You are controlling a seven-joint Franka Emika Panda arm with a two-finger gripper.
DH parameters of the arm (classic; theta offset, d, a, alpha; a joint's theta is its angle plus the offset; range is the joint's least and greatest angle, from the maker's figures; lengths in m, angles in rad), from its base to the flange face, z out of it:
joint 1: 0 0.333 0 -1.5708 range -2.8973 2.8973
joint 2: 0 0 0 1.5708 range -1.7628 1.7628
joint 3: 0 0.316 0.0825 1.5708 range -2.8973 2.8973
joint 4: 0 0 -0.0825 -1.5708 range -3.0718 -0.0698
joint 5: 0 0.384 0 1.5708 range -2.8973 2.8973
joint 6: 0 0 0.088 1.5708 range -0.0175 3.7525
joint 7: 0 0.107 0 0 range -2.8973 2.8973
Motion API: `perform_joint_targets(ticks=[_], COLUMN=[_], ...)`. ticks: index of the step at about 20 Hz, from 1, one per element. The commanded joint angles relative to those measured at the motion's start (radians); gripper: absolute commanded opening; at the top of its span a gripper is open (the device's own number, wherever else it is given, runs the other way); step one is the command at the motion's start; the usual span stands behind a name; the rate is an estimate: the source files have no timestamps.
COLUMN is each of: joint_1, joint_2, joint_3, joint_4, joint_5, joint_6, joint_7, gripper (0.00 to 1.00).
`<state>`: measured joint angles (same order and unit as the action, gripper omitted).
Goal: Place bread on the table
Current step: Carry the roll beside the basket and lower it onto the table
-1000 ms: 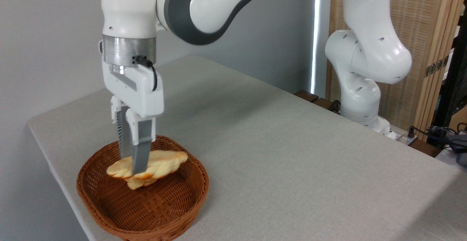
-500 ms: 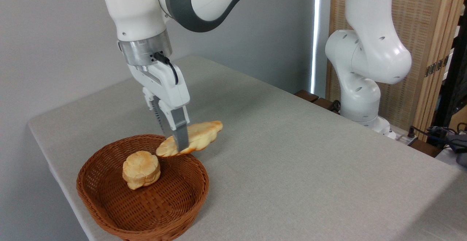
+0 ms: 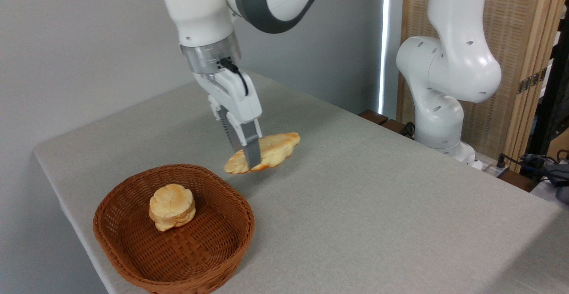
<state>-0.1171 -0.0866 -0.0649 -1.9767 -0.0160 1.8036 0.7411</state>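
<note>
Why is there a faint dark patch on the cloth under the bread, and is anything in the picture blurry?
In the camera view the bread, held in the gripper, hangs above the table, so soft room light casts only a faint shadow below it. The picture is mostly sharp; a bright strip of daylight glares behind the arm.

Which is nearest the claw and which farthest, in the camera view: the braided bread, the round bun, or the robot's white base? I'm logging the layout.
1. The bread, clamped in the claw above the table.
2. The round bun, lower left, in the wicker basket.
3. The robot's base, far right, beyond the table's edge.
</note>
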Motion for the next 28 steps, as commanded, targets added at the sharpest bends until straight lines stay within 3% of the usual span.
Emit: perform_joint_targets(ticks=[1,4,7,8,22,28], joint_1=[-0.016,-0.032,-0.032,-0.032,-0.030,-0.024], joint_2=[-0.048,-0.038,-0.016,-0.012,-0.008,-0.012], joint_3=[0.004,0.004,0.004,0.004,0.008,0.025], joint_4=[-0.074,-0.099,-0.099,-0.099,-0.088,-0.013], joint_5=[-0.019,-0.010,-0.007,-0.007,-0.005,-0.010], joint_6=[-0.003,0.010,0.060,0.071,0.121,0.175], joint_7=[0.034,0.040,0.040,0.040,0.040,0.030], gripper=[0.58,0.62,0.98,1.00,1.00,1.00])
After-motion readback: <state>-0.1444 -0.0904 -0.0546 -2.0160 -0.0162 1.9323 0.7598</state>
